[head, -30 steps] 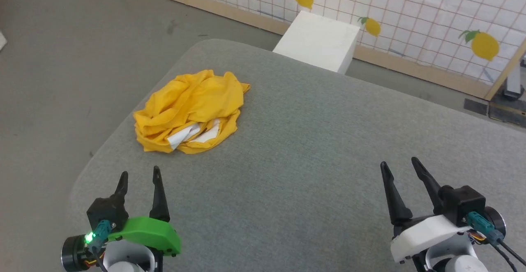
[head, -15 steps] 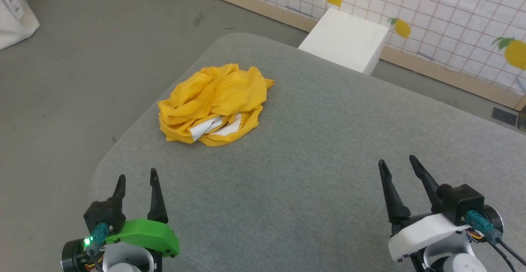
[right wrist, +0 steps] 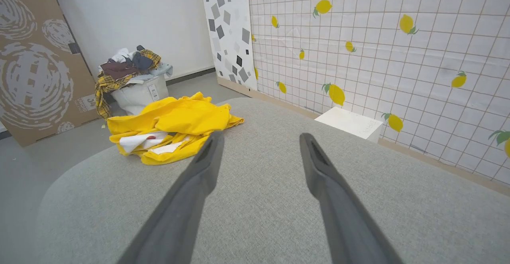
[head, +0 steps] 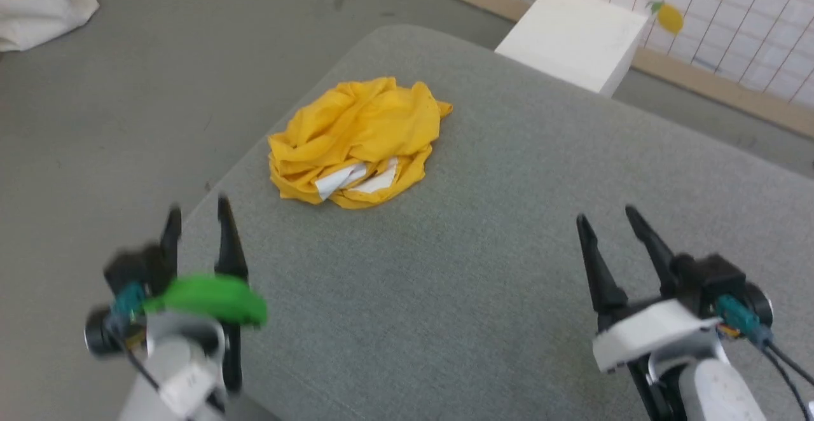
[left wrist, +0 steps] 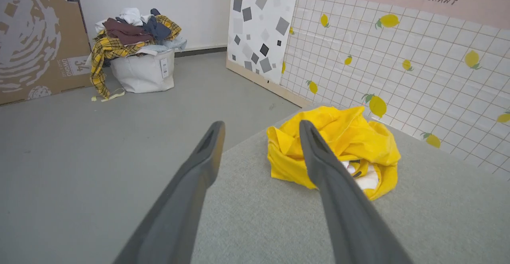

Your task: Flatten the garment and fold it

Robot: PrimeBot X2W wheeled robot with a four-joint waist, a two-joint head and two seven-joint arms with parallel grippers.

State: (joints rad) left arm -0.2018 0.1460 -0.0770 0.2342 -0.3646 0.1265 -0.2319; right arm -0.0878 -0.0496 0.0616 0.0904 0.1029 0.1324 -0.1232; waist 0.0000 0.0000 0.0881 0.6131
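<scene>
Your left claw (head: 197, 209) (blurred) and right claw (head: 605, 213) stand apart, empty, at the bottom corners, apparently staged to reach the crumpled shirt (head: 356, 131) upper centre.

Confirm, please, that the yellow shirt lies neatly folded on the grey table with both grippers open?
No: the head view shows the yellow shirt crumpled in a heap, not folded. It does lie on the grey table, with the left gripper and right gripper open.
</scene>
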